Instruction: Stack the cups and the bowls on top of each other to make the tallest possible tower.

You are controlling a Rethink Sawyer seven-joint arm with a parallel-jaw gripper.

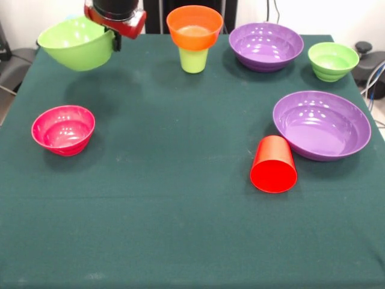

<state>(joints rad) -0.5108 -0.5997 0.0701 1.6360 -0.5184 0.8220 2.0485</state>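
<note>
The large lime green bowl (77,42) is held tilted above the worktop (180,229), its rim clamped by the gripper (115,37).

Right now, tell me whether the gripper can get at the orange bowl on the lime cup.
Probably not yet. The gripper is shut on the large lime green bowl, held above the table, so it is occupied. The orange bowl on the lime green cup stands uncovered nearby, with nothing between them.
</note>
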